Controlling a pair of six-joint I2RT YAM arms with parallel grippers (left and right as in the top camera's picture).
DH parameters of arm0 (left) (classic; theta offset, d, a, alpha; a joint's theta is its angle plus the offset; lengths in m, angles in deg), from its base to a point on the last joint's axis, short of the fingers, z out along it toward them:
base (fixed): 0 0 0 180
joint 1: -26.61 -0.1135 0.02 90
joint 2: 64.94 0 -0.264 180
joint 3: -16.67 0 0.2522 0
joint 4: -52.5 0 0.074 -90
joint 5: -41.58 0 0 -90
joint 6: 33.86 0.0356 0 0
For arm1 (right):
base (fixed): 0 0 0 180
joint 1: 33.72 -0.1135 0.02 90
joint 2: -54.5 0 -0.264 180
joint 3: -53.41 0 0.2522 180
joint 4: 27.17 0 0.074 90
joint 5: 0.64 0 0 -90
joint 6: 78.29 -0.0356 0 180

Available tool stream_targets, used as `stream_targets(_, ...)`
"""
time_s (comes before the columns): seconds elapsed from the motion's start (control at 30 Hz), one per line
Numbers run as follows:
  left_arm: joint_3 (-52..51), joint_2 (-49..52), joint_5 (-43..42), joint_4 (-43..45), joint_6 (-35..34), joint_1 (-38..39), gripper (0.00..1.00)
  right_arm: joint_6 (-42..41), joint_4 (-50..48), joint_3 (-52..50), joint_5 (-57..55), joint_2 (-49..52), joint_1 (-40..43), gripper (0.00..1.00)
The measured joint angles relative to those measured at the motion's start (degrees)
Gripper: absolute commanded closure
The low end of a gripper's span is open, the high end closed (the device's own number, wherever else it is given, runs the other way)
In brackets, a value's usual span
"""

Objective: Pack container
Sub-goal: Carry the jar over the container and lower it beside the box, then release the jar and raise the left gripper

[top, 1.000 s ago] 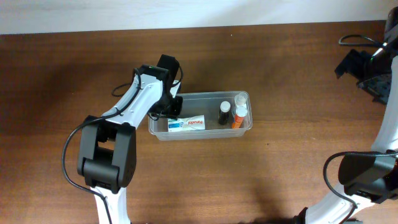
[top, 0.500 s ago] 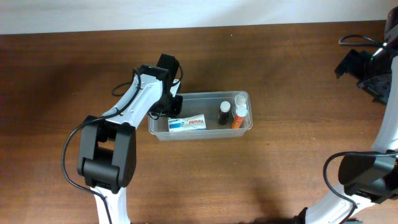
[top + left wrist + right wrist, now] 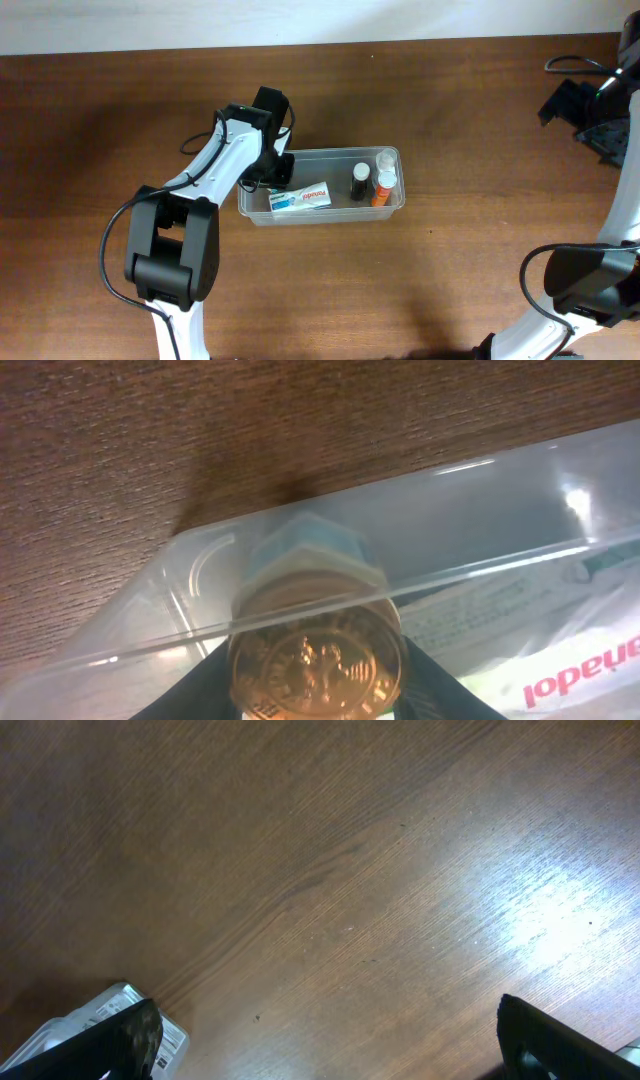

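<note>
Three small bottles (image 3: 360, 182) and a box (image 3: 300, 198) already sit in the container (image 3: 330, 152), mid-bench. The left pincer (image 3: 277, 172) is opening around a gold-capped jar (image 3: 315, 660) at the container's left end, just beside the box (jar base hidden). The right pincer (image 3: 330, 1040) gapes wide, empty, well apart. Risks: the jar lands on the box edge and topples on release; fingers catch the wall pulling out, dragging the light container.
</note>
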Motion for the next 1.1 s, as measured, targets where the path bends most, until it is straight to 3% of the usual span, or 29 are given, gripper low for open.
stream_targets(0.53,1.44,0.00,0.02,-3.50,0.00,0.00,0.52,-0.07,0.00,0.00,0.00,0.00,0.00,0.02)
stream_targets(0.67,6.10,0.00,0.20,-7.10,0.02,-0.02,0.40,-0.07,0.00,0.00,0.00,0.00,0.00,0.02)
stream_targets(0.73,9.57,0.00,0.22,-8.81,0.35,0.00,0.23,-0.02,0.00,0.00,0.00,0.00,0.00,0.02)
stream_targets(0.77,11.39,-0.04,0.26,-9.55,0.57,0.00,0.06,-0.02,0.00,0.00,0.00,0.00,0.00,0.02)
stream_targets(0.8,13.00,-0.11,0.24,-10.43,0.55,0.00,0.01,-0.02,0.00,0.00,0.00,0.00,0.00,0.02)
stream_targets(1.1,24.20,-5.11,0.57,-21.64,0.70,0.00,0.01,-0.02,-0.02,0.00,0.00,0.00,0.00,0.02)
